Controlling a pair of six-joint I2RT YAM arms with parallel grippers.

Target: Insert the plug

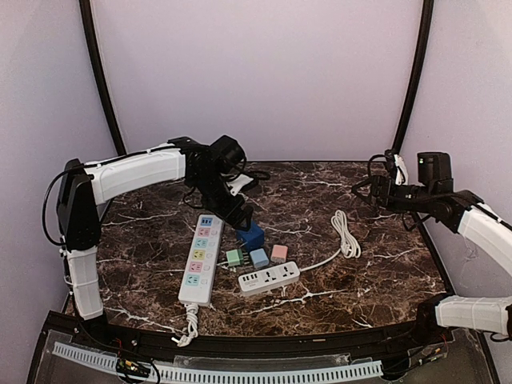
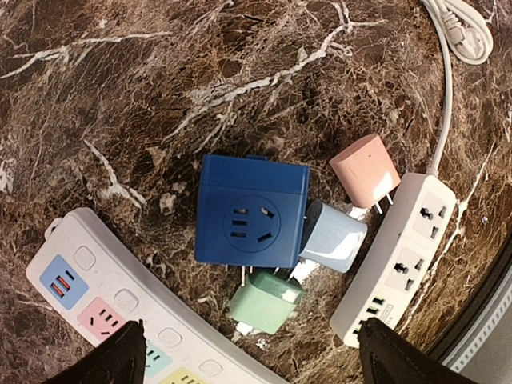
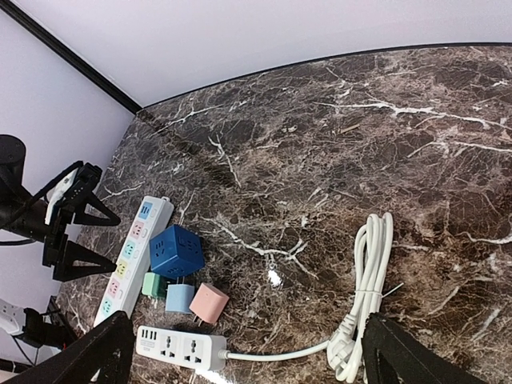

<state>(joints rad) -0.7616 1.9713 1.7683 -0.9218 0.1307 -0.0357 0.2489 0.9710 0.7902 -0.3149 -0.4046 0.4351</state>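
Green plug (image 2: 266,302) just beside blue cube (image 2: 252,210)

A dark brown marble surface (image 1: 320,200) veined in white lay before a plain lavender backdrop (image 1: 264,72). Two black poles rose against the backdrop, one at the left (image 1: 98,72), one at the right (image 1: 418,64). A white slotted cable duct (image 1: 240,374) curved along the surface's near edge.

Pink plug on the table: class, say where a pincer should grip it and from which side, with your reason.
Probably grip the pink plug across its body's flat sides, from above. It lies flat, prongs toward the small white power strip, so the body is exposed and the prongs stay free.
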